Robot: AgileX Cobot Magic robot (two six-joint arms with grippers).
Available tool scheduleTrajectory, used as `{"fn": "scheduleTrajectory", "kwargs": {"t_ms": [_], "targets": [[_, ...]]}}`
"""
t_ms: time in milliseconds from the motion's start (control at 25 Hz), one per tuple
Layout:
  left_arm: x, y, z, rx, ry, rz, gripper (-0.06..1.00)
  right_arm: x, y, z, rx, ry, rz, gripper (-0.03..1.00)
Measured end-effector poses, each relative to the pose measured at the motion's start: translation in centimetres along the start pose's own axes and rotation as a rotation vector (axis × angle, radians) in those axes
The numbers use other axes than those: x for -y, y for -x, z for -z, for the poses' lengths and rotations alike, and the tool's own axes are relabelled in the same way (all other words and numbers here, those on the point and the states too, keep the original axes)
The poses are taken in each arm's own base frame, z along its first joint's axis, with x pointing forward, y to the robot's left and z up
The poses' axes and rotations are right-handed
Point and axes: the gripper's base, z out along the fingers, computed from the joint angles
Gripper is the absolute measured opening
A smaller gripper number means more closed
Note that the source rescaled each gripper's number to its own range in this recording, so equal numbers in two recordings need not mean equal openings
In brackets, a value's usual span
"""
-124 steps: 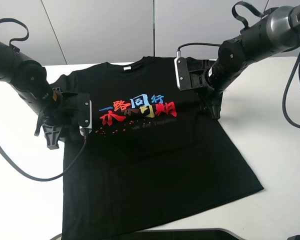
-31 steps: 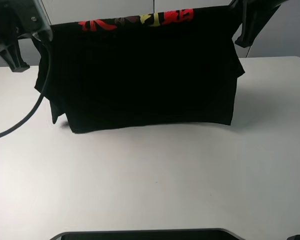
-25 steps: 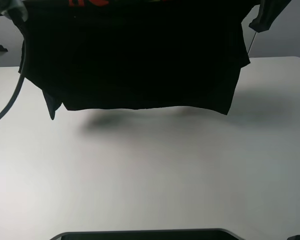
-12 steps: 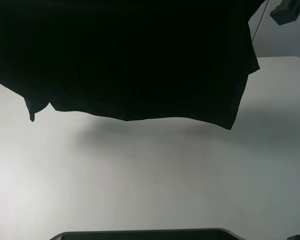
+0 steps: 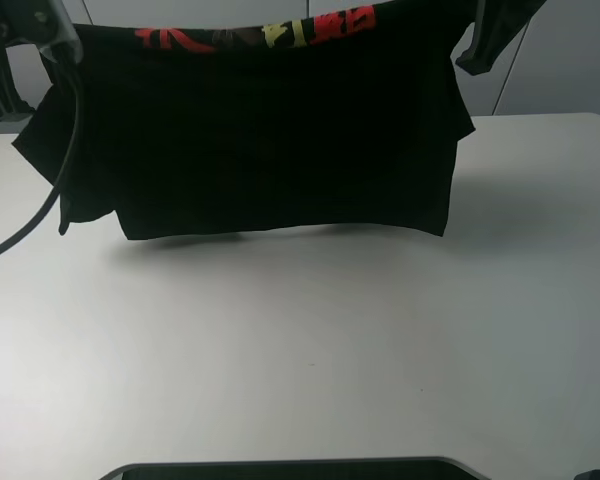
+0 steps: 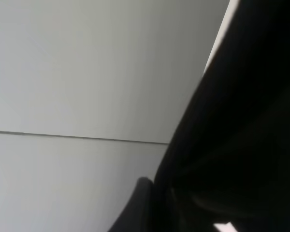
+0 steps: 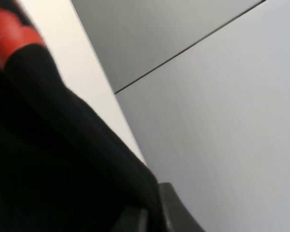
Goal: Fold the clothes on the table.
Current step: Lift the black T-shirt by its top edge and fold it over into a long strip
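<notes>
The black T-shirt (image 5: 280, 140) hangs in the air above the white table (image 5: 310, 360), stretched between my two grippers. Its red and yellow characters (image 5: 260, 35) show along the top edge, and its lower edge hangs just above the tabletop. My left gripper (image 5: 10, 105) is shut on the shirt's left side at the top left. My right gripper (image 5: 472, 58) is shut on the right side at the top right. In the left wrist view the black cloth (image 6: 241, 145) fills the right half. In the right wrist view the cloth (image 7: 48, 159) shows with a red character (image 7: 9, 34).
A black cable (image 5: 55, 190) hangs from the left arm in front of the shirt's left side. Grey wall panels (image 5: 560, 60) stand behind the table. A dark edge (image 5: 280, 470) runs along the table's front.
The shirt lay flat on the table five seconds ago and now hangs lifted. In the last half second it moved away from the camera, so its characters show again.
</notes>
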Motion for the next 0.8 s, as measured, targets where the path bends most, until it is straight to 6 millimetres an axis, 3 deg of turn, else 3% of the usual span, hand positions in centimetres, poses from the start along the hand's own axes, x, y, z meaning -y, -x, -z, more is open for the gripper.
{"fn": "scheduleTrajectory", "kwargs": {"t_ms": [120,280,480,640,800], "targets": [[-1.4,1.0,-2.5,-0.027,0.044,0.034,0.02,0.0,-0.2,-2.1,0.013,-0.037,0.035,0.01],[-2.3,1.9,-3.9,-0.059,0.069,0.066,0.02,-0.4,-0.5,-2.4,-0.016,-0.004,0.018,0.01],[0.4,2.8,-3.3,-0.160,-0.101,0.021,0.02,-2.0,-1.8,-2.1,-0.162,0.171,-0.044,0.01],[2.8,1.8,-2.5,-0.313,-0.342,0.027,0.02,-3.4,-2.4,-1.6,-0.247,0.326,-0.121,0.01],[3.8,0.8,-1.7,-0.449,-0.466,0.022,0.02,-4.8,-2.5,-1.0,-0.296,0.476,-0.185,0.01]]}}
